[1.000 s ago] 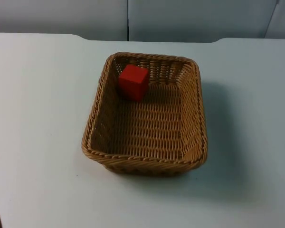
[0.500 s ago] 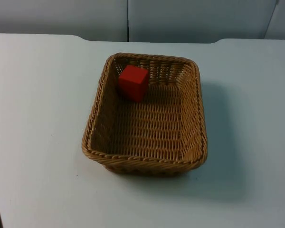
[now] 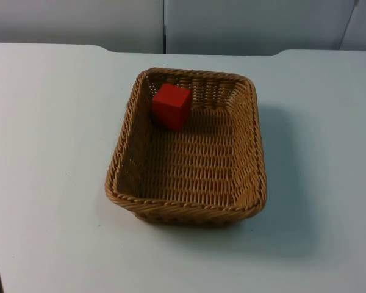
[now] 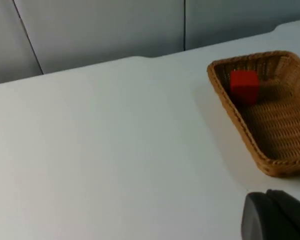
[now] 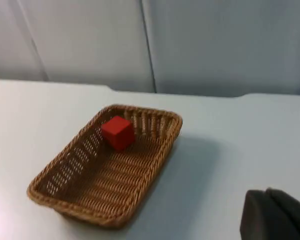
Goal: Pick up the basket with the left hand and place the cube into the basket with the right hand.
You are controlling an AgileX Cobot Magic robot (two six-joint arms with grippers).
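White counter (image 3: 43, 152), running back to a grey partition wall (image 3: 244, 24). Near the middle of the counter, resting flat, a rectangular wicker basket (image 3: 125, 146), tan, open side up, its short ends facing toward and away from the wall. Inside the basket, a red cube (image 3: 171, 105), tucked into the far corner on the left arm's side, close against the woven walls there and sitting slightly turned. From the left wrist camera, same basket (image 4: 230, 107) off to one side with the cube (image 4: 244, 86) at its far end; from the right wrist camera, basket (image 5: 155, 160) seen at an angle, cube (image 5: 118, 132) near its far end. Left hand (image 4: 277, 217) well apart from the basket, above bare counter, holding nothing visible; opening of the fingers impossible to tell. Right hand (image 5: 275, 215) likewise well back from the basket, nothing seen in it, degree of opening impossible to tell.
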